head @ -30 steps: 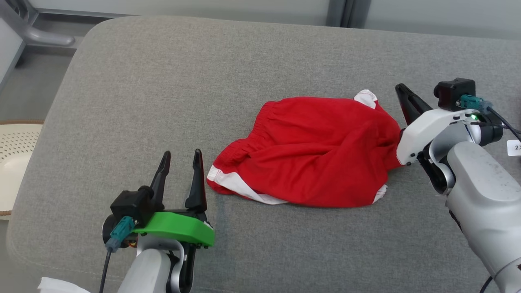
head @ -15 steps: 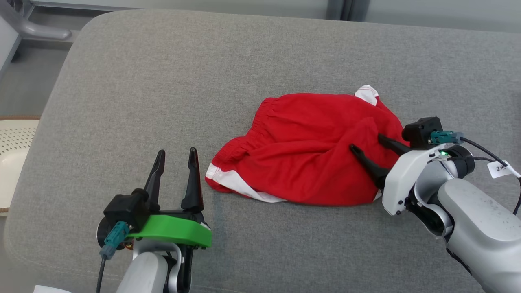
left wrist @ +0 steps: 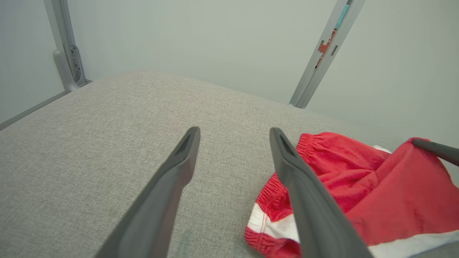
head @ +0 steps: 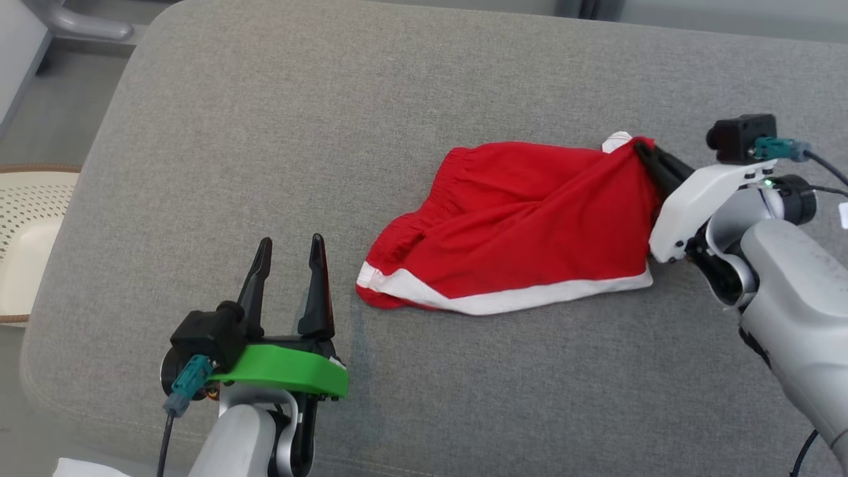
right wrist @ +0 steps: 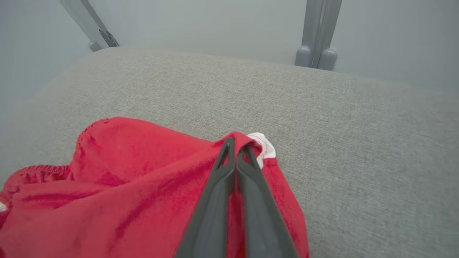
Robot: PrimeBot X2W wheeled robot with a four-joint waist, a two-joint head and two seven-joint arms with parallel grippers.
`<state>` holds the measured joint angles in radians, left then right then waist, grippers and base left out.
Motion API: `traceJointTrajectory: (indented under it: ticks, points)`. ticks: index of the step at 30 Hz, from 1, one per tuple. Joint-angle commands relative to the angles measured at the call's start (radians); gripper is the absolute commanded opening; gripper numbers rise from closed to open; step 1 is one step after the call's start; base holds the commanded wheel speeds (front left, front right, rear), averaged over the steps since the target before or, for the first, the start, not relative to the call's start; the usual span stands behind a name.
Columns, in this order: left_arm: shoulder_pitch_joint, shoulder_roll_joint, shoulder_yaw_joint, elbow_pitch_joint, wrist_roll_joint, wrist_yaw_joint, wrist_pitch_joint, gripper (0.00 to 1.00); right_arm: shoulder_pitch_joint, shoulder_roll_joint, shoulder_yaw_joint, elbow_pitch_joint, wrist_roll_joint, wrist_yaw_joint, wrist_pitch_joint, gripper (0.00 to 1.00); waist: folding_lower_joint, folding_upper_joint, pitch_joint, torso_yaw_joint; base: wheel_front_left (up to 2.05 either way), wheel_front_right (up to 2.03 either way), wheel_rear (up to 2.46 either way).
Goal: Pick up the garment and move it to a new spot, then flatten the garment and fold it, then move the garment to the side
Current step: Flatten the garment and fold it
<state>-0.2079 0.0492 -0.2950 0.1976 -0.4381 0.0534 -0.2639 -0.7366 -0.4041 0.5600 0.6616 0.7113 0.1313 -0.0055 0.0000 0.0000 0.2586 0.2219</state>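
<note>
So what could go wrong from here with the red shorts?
1. The right gripper pinches only a thin fold of the red shorts at its fingertips; it may slip on a pull.
2. The left gripper stands open, apart from the shorts, so dragging by one corner could bunch them.

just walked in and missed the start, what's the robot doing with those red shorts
The robot is handling a pair of red shorts on a grey cushion. Its right gripper is shut on the shorts' far right corner and holds it raised, so the cloth pulls taut toward it while the rest lies crumpled on the cushion. The left gripper is open beside the shorts' left end, touching nothing. The shorts are not yet flattened or folded.
</note>
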Motion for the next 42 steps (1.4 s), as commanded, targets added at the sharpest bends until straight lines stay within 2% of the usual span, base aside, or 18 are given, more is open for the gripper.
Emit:
traceJointTrajectory:
  ticks: [1, 4, 5, 6, 7, 10, 16, 22, 27, 32, 42]
  points:
    - [-0.018, 0.003, -0.005, -0.004, -0.006, 0.006, 0.000, 1.00, -0.025, -0.004, -0.016, 0.040, -0.015, -0.001, -0.014, 0.00, 0.0000, 0.0000, 0.004, 0.005, 0.00, 0.00, 0.00]
    - [-0.021, 0.003, -0.013, -0.004, -0.011, 0.007, 0.000, 1.00, -0.059, 0.013, -0.033, 0.126, -0.019, -0.001, -0.016, 0.00, 0.0000, 0.0000, 0.009, 0.009, 0.00, 0.00, 0.00]
    - [-0.022, 0.003, -0.015, -0.005, -0.013, 0.007, 0.000, 1.00, -0.066, 0.017, -0.030, 0.147, -0.018, -0.001, -0.009, 0.16, 0.0000, 0.0000, 0.010, 0.008, 0.00, 0.00, 0.00]
    - [-0.024, 0.003, -0.018, -0.006, -0.016, 0.007, 0.000, 1.00, -0.076, 0.017, -0.029, 0.167, -0.023, -0.001, -0.017, 0.47, 0.0000, 0.0000, 0.011, 0.007, 0.00, 0.00, 0.00]
    - [-0.025, 0.003, -0.021, -0.008, -0.017, 0.006, 0.000, 1.00, -0.085, 0.015, -0.032, 0.180, -0.031, -0.001, -0.034, 1.00, 0.0000, 0.0000, 0.012, 0.006, 0.00, 0.00, 0.00]
    - [-0.030, 0.003, -0.032, -0.011, -0.017, 0.000, 0.000, 1.00, -0.091, 0.028, -0.047, 0.200, -0.015, -0.001, -0.085, 1.00, 0.0000, 0.0000, 0.005, -0.005, 0.00, 0.00, 0.00]
    - [-0.036, 0.003, -0.056, 0.006, -0.002, -0.011, 0.000, 1.00, -0.053, -0.024, -0.089, 0.156, -0.012, -0.001, -0.212, 1.00, 0.0000, 0.0000, -0.040, -0.052, 0.00, 0.00, 0.00]
    - [-0.036, 0.003, -0.073, 0.033, 0.003, -0.011, 0.000, 1.00, 0.057, -0.047, -0.134, 0.058, -0.063, -0.001, -0.252, 1.00, 0.0000, 0.0000, -0.088, -0.118, 0.00, 0.00, 0.00]
    - [-0.017, 0.003, -0.080, 0.039, -0.001, -0.008, 0.000, 1.00, 0.206, -0.019, -0.107, -0.018, -0.130, -0.001, -0.252, 1.00, 0.0000, 0.0000, -0.099, -0.145, 0.00, 0.00, 0.00]
    - [-0.004, 0.003, -0.073, 0.042, 0.011, -0.010, 0.000, 1.00, 0.303, 0.036, -0.080, -0.062, -0.169, -0.001, -0.235, 1.00, 0.0000, 0.0000, -0.095, -0.148, 0.00, 0.00, 0.00]
    - [0.003, 0.003, -0.045, 0.041, 0.031, -0.017, 0.000, 1.00, 0.270, 0.115, -0.015, -0.003, -0.200, -0.001, -0.213, 1.00, 0.0000, 0.0000, -0.081, -0.102, 0.00, 0.00, 0.00]
